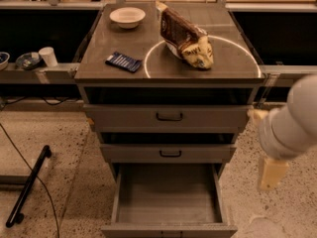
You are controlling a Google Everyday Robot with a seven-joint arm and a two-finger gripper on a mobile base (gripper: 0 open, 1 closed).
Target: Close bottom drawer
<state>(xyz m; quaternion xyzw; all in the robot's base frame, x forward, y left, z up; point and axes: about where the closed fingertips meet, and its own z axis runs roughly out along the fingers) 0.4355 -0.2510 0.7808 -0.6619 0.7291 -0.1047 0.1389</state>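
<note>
The bottom drawer [168,197] of the grey metal cabinet is pulled far out toward me. Its plain grey tray is empty, and its front panel sits at the lower edge of the view, with the handle partly cut off. My gripper [270,172] hangs at the right of the cabinet, below my white arm [292,118]. It is level with the middle drawer and the open bottom drawer, a short way outside the drawer's right side and not touching it.
The middle drawer [170,153] and the wider top drawer [169,117] are nearly shut. On the cabinet top lie a chip bag [187,36], a white bowl [127,17] and a blue packet [123,62]. A black bar [28,185] and a cable lie on the floor at left.
</note>
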